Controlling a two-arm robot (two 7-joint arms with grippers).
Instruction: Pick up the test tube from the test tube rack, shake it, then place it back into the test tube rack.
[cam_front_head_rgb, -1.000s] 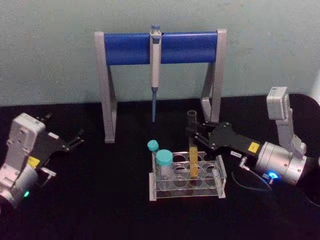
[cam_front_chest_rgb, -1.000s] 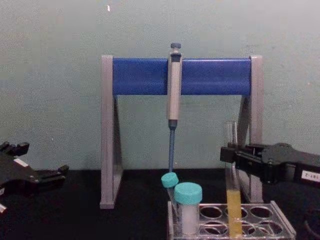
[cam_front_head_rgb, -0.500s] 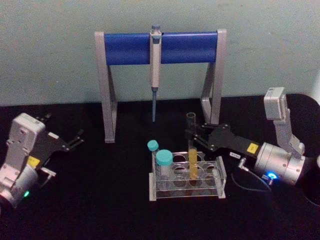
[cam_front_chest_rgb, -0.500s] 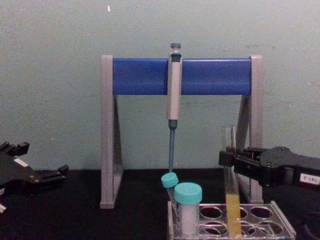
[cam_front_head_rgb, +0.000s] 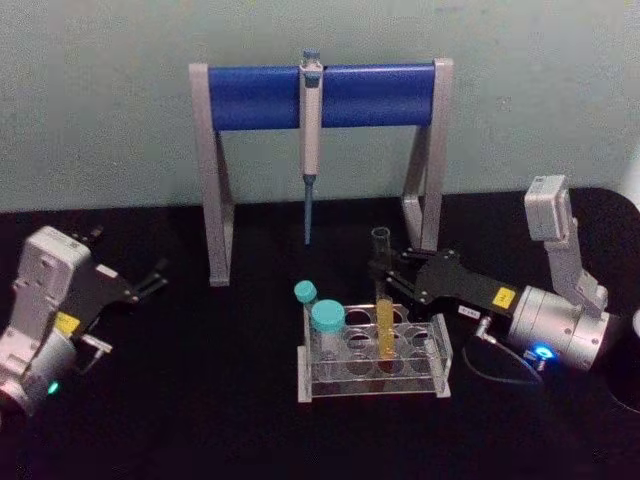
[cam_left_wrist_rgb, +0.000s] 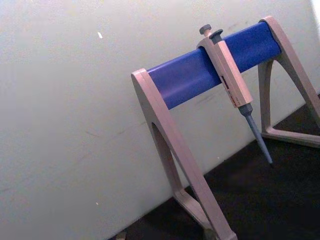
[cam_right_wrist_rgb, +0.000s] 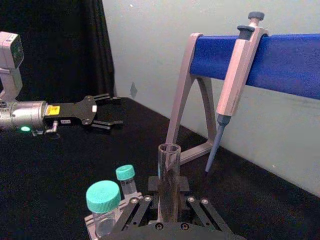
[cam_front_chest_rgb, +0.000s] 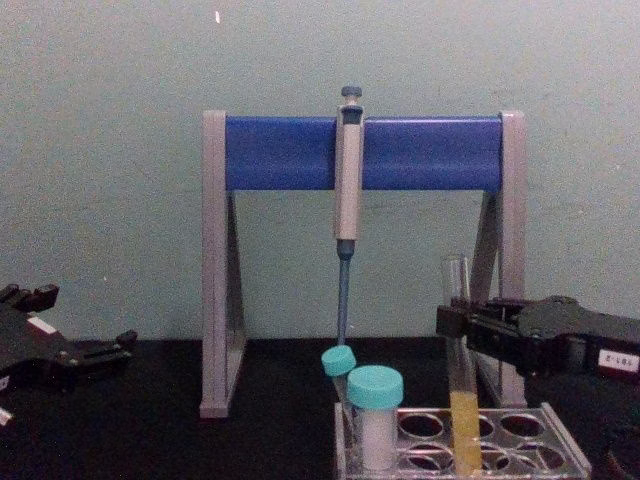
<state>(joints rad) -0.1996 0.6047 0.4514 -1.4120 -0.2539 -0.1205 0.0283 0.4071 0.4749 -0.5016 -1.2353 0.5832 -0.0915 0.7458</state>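
Glass test tube (cam_front_head_rgb: 385, 325) in rack (cam_front_head_rgb: 345, 387) — right jaws clamp it; left jaws apart.

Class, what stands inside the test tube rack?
The test tube with yellow liquid and two teal-capped tubes stand in the test tube rack. The right gripper covers part of its glass. The left gripper waits far left.

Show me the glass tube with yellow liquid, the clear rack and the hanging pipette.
long clear glass tube with yellow liquid (cam_front_chest_rgb: 463, 428): chest view, on its yellow lower part.
small clear plastic rack (cam_front_head_rgb: 340, 386): head view, on its front wall.
grey-and-blue pipette (cam_front_chest_rgb: 348, 180): chest view, on its grey body.
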